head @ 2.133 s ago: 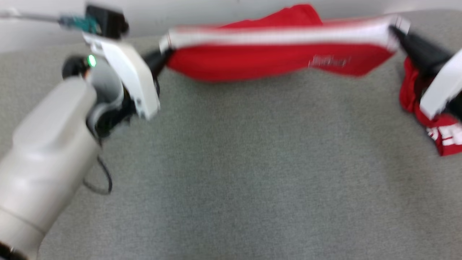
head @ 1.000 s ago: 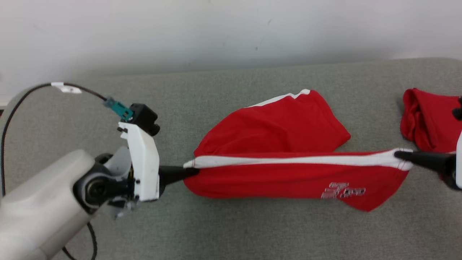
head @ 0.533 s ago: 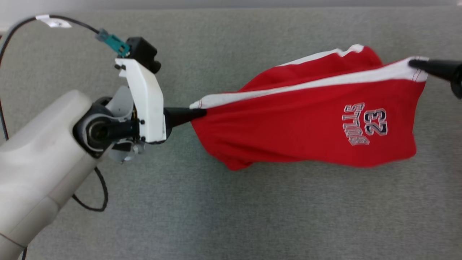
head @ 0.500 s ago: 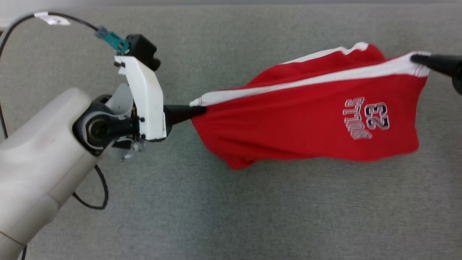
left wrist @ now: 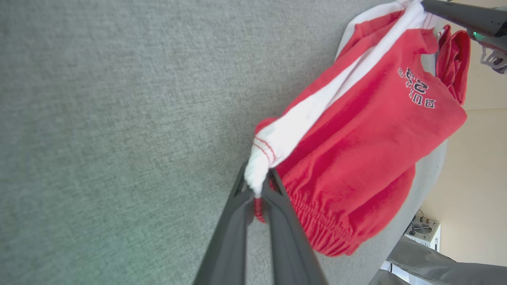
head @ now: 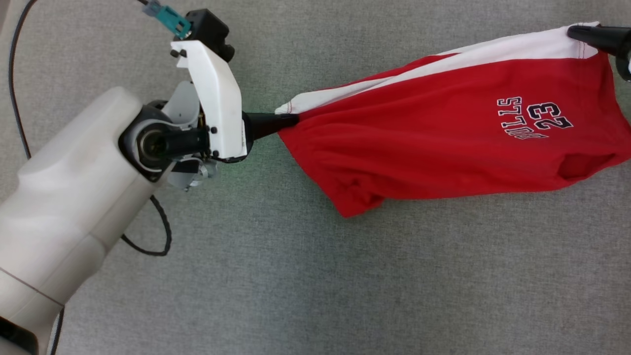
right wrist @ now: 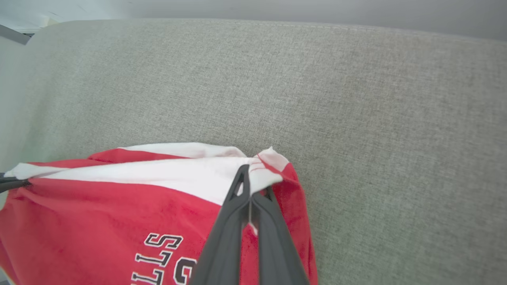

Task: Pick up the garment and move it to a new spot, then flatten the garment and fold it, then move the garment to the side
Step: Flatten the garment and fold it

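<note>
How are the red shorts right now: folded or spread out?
Folded in half lengthwise, not spread out. The red shorts are stretched between the left hand and the right hand, each pinching one end of the white stripe.

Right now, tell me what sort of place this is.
Probably an indoor lab or test room: a grey fabric-covered surface, a plain beige wall beyond it, and a small white fan-fitted box.

surface [head: 305, 276]: grey woven fabric | wall [right wrist: 317, 8]: pale, plain | beyond: possibly a fan unit [left wrist: 422, 228]

Bright, even light, sharp, soft shadows
</note>
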### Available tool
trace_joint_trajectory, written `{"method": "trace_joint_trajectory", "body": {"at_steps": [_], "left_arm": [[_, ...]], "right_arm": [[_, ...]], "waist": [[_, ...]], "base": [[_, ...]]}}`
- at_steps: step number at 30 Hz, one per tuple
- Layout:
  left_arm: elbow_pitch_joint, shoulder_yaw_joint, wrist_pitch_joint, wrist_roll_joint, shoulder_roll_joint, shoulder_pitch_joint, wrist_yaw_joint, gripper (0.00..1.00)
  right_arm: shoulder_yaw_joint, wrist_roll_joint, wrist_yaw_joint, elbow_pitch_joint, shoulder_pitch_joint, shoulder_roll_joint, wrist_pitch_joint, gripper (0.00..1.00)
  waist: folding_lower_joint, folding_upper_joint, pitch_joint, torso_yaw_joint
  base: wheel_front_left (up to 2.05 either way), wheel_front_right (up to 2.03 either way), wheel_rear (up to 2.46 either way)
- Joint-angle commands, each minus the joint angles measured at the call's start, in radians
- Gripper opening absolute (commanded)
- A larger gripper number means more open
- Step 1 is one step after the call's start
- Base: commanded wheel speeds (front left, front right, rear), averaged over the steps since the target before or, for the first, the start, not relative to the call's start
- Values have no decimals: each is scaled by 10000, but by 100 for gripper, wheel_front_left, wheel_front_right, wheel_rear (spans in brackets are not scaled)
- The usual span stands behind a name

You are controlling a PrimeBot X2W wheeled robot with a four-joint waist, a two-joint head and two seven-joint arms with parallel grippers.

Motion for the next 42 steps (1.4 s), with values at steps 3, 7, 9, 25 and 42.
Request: {"method": "trace_joint_trajectory", "body": {"at_steps": [3, 7, 9, 25, 42], "left_arm": [[146, -33, 14, -77, -26, -29, 15, 100], [129, -50, -58, -56, 183, 119, 16, 100], [-14, -78, -257, 126, 354, 197, 16, 100], [-490, 511, -8397, 3478, 1004, 2692, 1916, 100], [-2854, 4428, -9228, 6582, -878, 7802, 3071, 100]], "right_arm": [[-6, -109, -24, 257, 2, 171, -237, 100], [-57, -116, -24, 377, 309, 294, -647, 100], [-88, -203, -24, 257, 444, 285, -968, 100], [-548, -1516, -24, 387, 3523, 202, -7883, 100], [-51, -790, -24, 3210, 4690, 835, -6422, 100]], "waist": [[-3, 0, -127, -79], [-3, 0, -528, -197], [-3, 0, -802, -274], [-3, 0, -2561, -240], [-3, 0, -2788, 1349]], "base": [[0, 0, 0], [0, 0, 0], [0, 0, 0], [0, 0, 0], [0, 0, 0]]}}
